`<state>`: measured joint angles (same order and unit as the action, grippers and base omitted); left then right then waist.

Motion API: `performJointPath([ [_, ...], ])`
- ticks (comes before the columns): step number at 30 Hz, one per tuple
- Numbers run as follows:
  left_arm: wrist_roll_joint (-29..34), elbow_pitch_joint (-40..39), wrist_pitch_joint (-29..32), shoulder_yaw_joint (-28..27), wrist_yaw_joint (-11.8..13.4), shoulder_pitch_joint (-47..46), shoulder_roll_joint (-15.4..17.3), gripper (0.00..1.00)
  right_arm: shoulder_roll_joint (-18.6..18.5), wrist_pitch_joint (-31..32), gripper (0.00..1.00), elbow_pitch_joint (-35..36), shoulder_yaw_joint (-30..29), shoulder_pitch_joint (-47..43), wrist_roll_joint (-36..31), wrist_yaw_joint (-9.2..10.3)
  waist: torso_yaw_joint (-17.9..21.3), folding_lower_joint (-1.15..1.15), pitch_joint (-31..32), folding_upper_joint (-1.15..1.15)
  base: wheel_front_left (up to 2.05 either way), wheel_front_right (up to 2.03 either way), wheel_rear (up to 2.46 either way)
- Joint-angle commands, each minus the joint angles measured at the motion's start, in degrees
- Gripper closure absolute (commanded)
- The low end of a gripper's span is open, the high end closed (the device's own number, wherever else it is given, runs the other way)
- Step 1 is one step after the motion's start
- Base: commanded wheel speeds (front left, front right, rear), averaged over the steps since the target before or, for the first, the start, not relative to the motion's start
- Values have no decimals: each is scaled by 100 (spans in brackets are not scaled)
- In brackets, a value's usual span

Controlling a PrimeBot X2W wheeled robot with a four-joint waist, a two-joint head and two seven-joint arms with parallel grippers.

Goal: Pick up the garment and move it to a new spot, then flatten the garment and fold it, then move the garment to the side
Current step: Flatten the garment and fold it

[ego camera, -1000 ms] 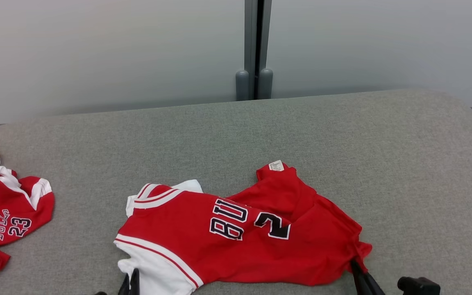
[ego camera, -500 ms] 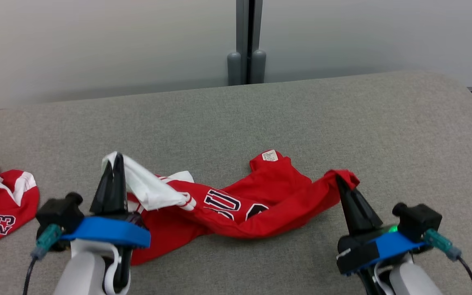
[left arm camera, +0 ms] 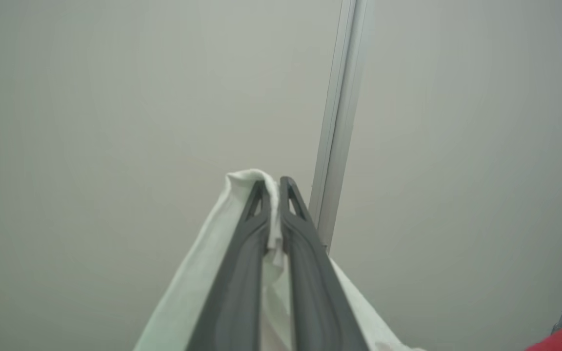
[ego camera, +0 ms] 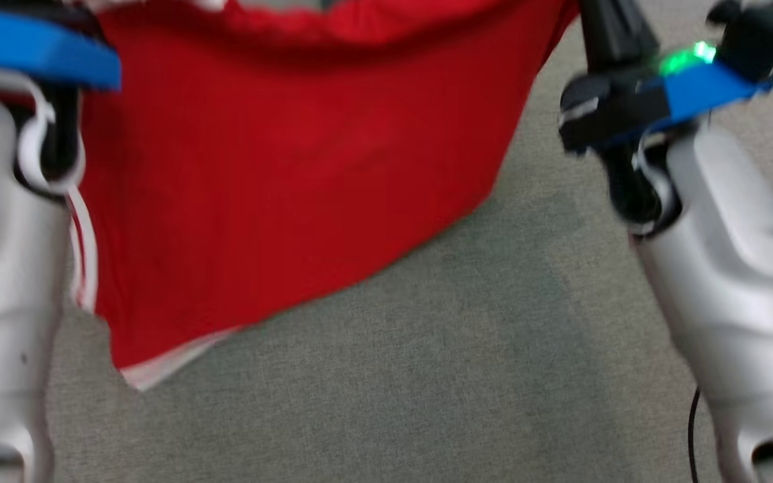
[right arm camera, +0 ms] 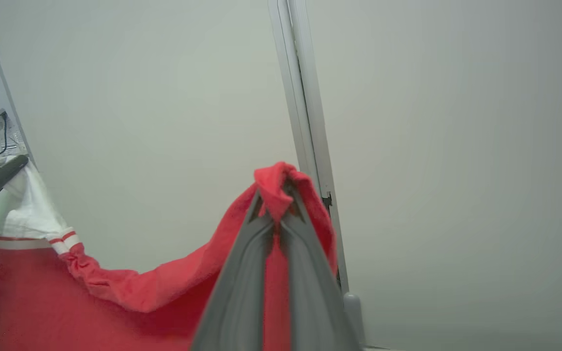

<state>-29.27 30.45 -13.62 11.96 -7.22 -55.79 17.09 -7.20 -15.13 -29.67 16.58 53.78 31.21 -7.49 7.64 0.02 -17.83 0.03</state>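
Over the grey padded worktop point(ego camera: 460, 349), you have the red garment point(ego camera: 279, 168) hanging spread between both arms, white-trimmed hem lowest. Your left gripper point(left arm camera: 273, 187) is clamped on a white corner, your right gripper point(right arm camera: 277, 207) on a red corner.

The worktop point(ego camera: 440, 389) is covered in a grey-green, felt-like cloth with a soft darker band of shadow across it, and the red garment point(ego camera: 279, 174) hangs over its left part, its white-edged low corner near or touching the cloth, I cannot tell which.
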Motion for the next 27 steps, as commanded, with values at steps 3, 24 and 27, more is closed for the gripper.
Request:
performJointPath([
  [3, -121, 255, 31, 46, -43, -895, 58, 100, -94, -2, 100, -359, 42, 870, 211, -2, -51, -2, -250, -3, 0, 0, 0],
  [24, -454, 1598, -161, 1119, -44, -3357, -64, 100, -646, -6, 100, -2158, 227, 3316, 1150, -2, -224, -2, -992, -3, 0, 0, 0],
  [27, -545, 1337, -164, 913, -44, -2872, 22, 100, -590, -7, 100, -1947, 267, 2906, 1214, -2, -187, -2, -1002, -3, 0, 0, 0],
])
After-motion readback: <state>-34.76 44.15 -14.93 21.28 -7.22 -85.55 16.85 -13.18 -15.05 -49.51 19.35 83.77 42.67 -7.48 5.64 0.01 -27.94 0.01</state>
